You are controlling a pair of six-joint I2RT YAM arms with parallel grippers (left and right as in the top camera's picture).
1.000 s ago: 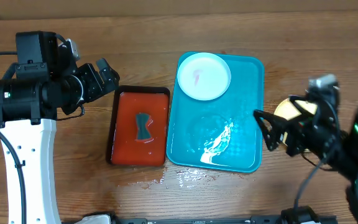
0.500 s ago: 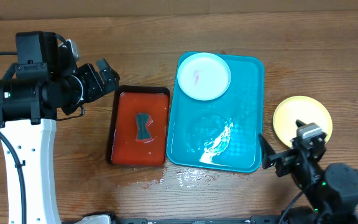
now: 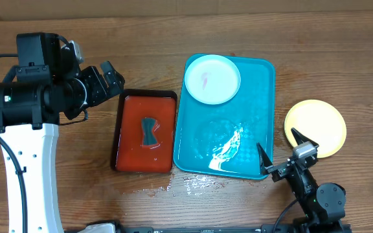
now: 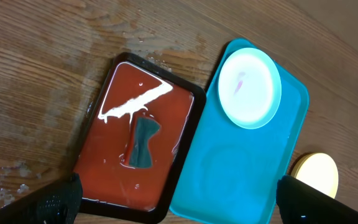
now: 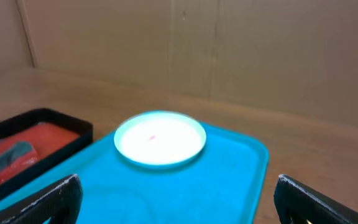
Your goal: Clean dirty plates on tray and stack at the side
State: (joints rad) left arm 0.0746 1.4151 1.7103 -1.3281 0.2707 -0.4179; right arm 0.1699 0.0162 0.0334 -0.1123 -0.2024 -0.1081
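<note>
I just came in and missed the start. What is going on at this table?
Two robot arms are cleaning plates. One plate with a pink smear lies on the teal tray, untouched. A yellow plate sits on the table right of the tray. The right gripper hovers open and empty by the tray's near right corner. The left gripper, also open and empty, hangs left of the red tray, which holds a dark cloth.

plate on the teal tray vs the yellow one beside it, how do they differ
The mint-rimmed plate lies at the far end of the teal tray; the yellow plate lies on the table right of it. The mint-rimmed plate is whitish with a pink smear; the yellow plate is plain yellow, no smear visible. Both are round and lie flat.
</note>
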